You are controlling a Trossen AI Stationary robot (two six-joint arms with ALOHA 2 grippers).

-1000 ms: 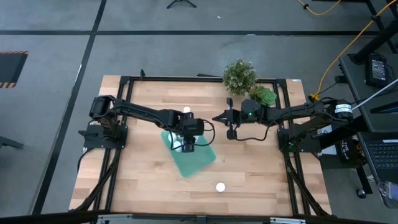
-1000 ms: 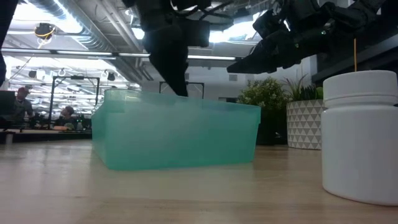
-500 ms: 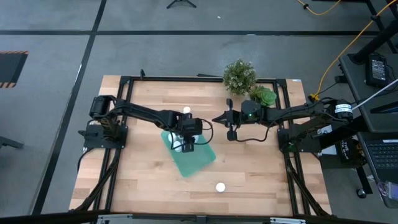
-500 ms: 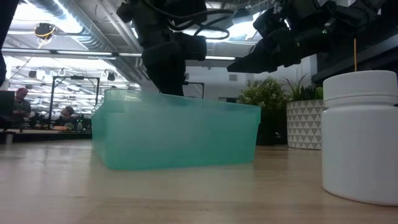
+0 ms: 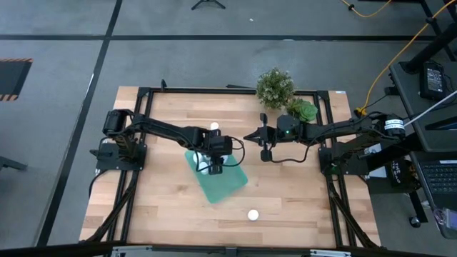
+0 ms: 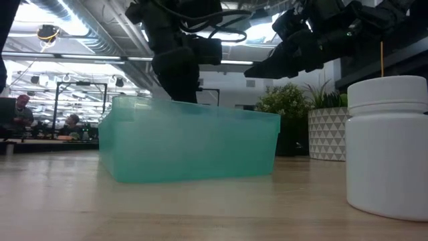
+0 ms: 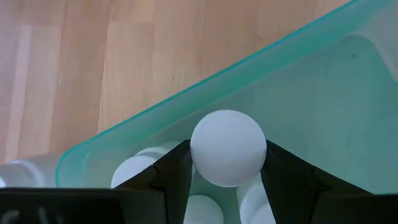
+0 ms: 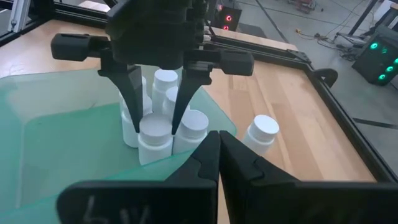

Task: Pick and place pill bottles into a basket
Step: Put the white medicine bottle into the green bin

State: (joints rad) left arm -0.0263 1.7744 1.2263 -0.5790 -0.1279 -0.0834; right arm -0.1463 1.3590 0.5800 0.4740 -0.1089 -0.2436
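Observation:
The teal basket (image 5: 230,184) lies at mid-table and holds several white pill bottles (image 8: 193,127) standing on their bases. My left gripper (image 5: 216,165) reaches down into the basket's far left part, opening around one pill bottle (image 7: 228,147). My right gripper (image 5: 248,134) hovers to the right of the basket, shut and empty, pointing at it. One bottle (image 5: 214,126) stands on the table just beyond the basket. Another bottle (image 5: 253,214) stands near the front edge and shows large in the low view (image 6: 388,147). My left gripper is letting go of the bottle's cap (image 8: 154,126) between its two fingers (image 8: 134,93), one on each side. The fingers come from above and point down. The bottle is upright among the other bottles in the basket; I cannot tell whether its base rests on the floor.
A white patterned plant pot (image 6: 328,134) and two green plants (image 5: 275,86) stand at the table's far right. A black frame (image 5: 143,91) runs round the table's edge. Bare wood lies to the left of and in front of the basket.
My left gripper has gone down a little into the basket with the bottle, then begun to open. My right gripper has not moved.

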